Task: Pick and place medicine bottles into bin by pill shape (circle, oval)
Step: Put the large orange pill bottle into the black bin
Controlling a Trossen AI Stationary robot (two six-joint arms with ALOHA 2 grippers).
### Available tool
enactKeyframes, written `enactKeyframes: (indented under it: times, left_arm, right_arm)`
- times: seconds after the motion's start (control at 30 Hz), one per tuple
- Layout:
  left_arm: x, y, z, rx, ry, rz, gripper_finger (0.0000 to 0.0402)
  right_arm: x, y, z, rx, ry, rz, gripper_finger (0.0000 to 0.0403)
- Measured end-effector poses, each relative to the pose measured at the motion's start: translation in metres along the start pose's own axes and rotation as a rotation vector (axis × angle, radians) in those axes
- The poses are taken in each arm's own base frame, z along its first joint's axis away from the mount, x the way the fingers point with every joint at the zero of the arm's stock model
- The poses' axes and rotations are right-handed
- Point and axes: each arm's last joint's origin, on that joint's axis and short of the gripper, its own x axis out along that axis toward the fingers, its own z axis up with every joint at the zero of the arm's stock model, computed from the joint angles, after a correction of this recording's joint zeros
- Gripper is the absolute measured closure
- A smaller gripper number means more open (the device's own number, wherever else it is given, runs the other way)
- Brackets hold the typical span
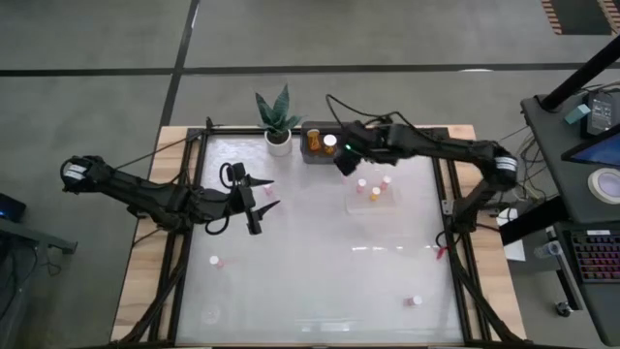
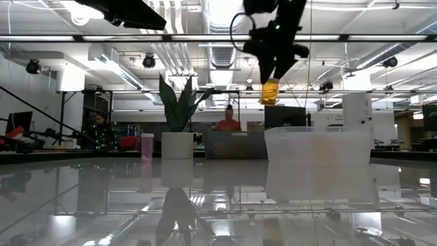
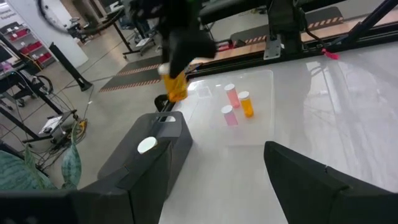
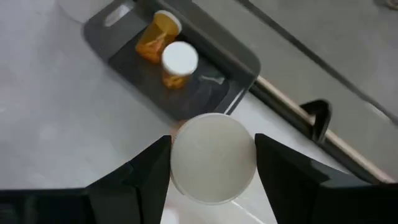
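the right pincer point(image 1: 346, 158) hangs above the tabletop point(image 1: 320, 281) at its far edge, just beside the dark grey bin point(image 1: 322, 142), and it pinches an amber medicine bottle point(image 2: 270, 91) by the sides, white cap toward the wrist camera. in the low view that bottle hangs in the air, clear of the glossy surface, with the fingers point(image 4: 287, 180) closed on either side of its cap point(image 4: 212, 157).

the dark grey bin already holds two amber bottles point(image 4: 166, 51): one upright with its white cap showing, one lying on its side next to it.

a clear tray point(image 1: 374, 197) sits near the bin toward the right side. in it stand two pinkish-white bottles point(image 3: 231, 96) and one amber bottle point(image 3: 247, 104), all upright and close together.

other small pinkish bottles lie apart on the tabletop: one on the left side point(image 1: 217, 261), one near the front right point(image 1: 415, 301), one by the left pincer's fingers.

the left pincer point(image 1: 260, 206) waits over the left half of the tabletop, its fingers spread and holding nothing.

a potted plant in a white pot point(image 1: 278, 142) stands at the far edge, just left of the bin. people sit in the room beyond the tabletop.
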Motion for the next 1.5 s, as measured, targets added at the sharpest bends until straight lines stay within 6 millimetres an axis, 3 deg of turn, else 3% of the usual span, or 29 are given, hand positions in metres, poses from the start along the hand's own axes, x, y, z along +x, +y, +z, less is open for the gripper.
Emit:
enactKeyframes:
  times: [0.17, 0.4, 0.7, 1.5]
  left_arm:
    - [0.000, 0.000, 0.000, 0.002, 0.000, 0.000, 0.0162]
    - [0.000, 0.000, 0.000, 0.017, 0.000, 0.000, 0.0162]
    - [0.000, 0.000, 0.000, 0.021, 0.000, 0.000, 0.0162]
    - [0.000, 0.000, 0.000, 0.023, 0.000, 0.000, 0.0162]
  right_arm:
    - [0.035, -0.007, 0.020, -0.019, 0.064, -0.001, 0.0193]
    - [0.076, -0.019, 0.034, -0.032, 0.116, -0.027, 0.0193]
    - [0.093, -0.020, 0.044, -0.029, 0.085, 0.015, 0.0193]
    - [0.153, -0.007, 0.031, -0.095, 0.195, 0.011, 0.0193]
